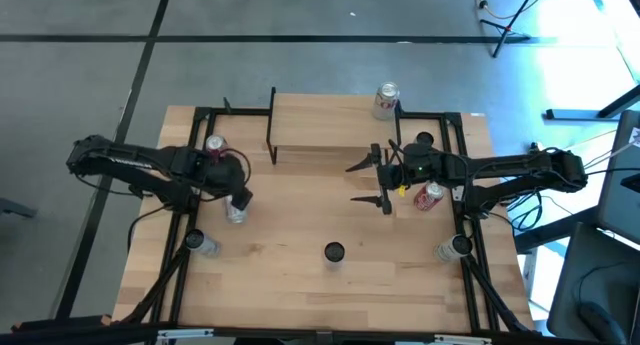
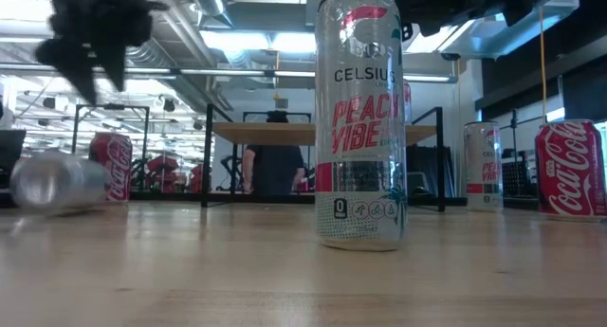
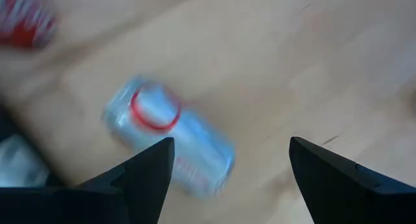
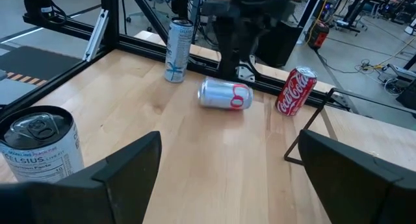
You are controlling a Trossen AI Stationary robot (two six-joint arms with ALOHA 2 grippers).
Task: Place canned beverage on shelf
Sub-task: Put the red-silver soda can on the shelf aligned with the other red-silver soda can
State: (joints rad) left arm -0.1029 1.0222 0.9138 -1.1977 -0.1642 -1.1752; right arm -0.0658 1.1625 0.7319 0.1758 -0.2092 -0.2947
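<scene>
— How many cans?
— In the high view I count 8: 2 red cola cans, one (image 1: 215, 147) by the left arm and one (image 1: 430, 195) by the right, and 6 silver ones. 1 silver can (image 1: 236, 209) lies on its side on the table (image 1: 300, 285). Upright ones stand at the front left (image 1: 203, 243), front middle (image 1: 333, 252), front right (image 1: 452, 248) and just behind the right arm.
— And the sixth?
— It (image 1: 388, 100) is at the far right corner of the 1 shelf (image 1: 320, 125); I cannot tell whether it stands on the board.
— The 2 arms?
— The left reaches in from the left, its claw (image 1: 238, 193) spread above the fallen can. The right reaches in from the right, its claw (image 1: 368, 182) also spread, holding nothing, just in front of the shelf's right end.
</scene>
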